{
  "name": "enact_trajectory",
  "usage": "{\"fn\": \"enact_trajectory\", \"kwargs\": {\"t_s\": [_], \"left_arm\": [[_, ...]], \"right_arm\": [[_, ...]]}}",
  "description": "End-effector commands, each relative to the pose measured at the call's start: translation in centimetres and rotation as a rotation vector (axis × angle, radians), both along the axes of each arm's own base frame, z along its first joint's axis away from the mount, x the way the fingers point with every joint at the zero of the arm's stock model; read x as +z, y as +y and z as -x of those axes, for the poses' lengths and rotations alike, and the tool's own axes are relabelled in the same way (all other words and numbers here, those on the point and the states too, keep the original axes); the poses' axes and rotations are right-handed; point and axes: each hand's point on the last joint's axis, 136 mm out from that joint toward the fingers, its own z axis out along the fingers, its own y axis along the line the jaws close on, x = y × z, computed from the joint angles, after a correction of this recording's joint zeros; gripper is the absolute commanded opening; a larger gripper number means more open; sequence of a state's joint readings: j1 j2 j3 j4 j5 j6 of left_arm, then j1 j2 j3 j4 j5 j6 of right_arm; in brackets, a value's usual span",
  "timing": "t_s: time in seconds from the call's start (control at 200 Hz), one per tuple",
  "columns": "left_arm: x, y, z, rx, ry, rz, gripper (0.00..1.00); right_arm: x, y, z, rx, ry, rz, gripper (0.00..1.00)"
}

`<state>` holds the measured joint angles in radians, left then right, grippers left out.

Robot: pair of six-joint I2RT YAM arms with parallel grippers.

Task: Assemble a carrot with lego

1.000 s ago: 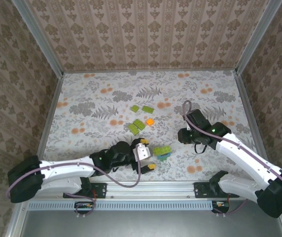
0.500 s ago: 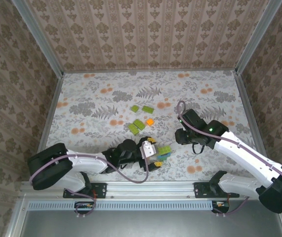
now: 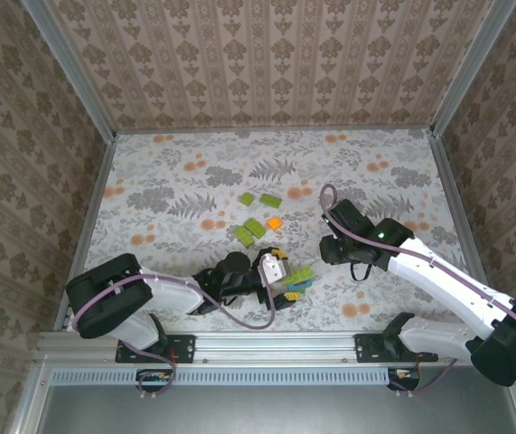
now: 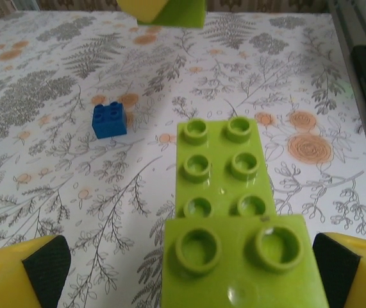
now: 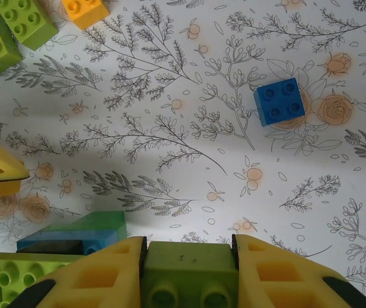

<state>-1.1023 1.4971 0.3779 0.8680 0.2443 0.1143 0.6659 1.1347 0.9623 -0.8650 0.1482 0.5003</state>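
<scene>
A floral-patterned table (image 3: 176, 181) is sitting between wallpapered walls (image 3: 267, 63), and both arms are reaching in from its near edge. The left gripper (image 3: 281, 276) is lying low near the front middle of the table with its jaws standing wide open. In the left wrist view its yellow fingers (image 4: 13, 279) are flanking a lime-green stack, one on each side, without clamping it. That stack is the carrot (image 3: 299, 277), a small cluster of lime-green bricks with blue and dark green at one end; it is resting on the cloth right at the left gripper's tips.

The right gripper (image 3: 332, 250) is sitting just to the right of the carrot, angled toward it. Its jaws are standing narrow and are pinching a green brick (image 5: 189, 276) — the brick is filling the whole gap between the two fingers in the right wrist view.

The loose lego is lying farther back, near the centre: several lime-green bricks (image 3: 255, 227) are grouped together, with an orange brick (image 3: 275, 222) just beside them; a lone blue brick (image 5: 279, 101) is sitting on the cloth — well apart from the rest.
</scene>
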Motion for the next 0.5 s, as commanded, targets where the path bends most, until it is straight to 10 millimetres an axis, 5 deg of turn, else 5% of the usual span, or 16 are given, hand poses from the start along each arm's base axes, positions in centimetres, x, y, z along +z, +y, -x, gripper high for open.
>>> {"fn": "enact_trajectory", "kwargs": {"t_s": [0.0, 0.495], "left_arm": [[1.85, -1.17, -0.05, -0.032, 0.006, 0.072, 1.00], [1.15, -2.07, -0.14, -0.059, 0.033, 0.059, 0.75]], "right_arm": [[0.51, -0.09, -0.23, -0.010, -0.010, 0.013, 0.23], [0.63, -0.09, 0.06, 0.002, 0.002, 0.021, 0.23]]}}
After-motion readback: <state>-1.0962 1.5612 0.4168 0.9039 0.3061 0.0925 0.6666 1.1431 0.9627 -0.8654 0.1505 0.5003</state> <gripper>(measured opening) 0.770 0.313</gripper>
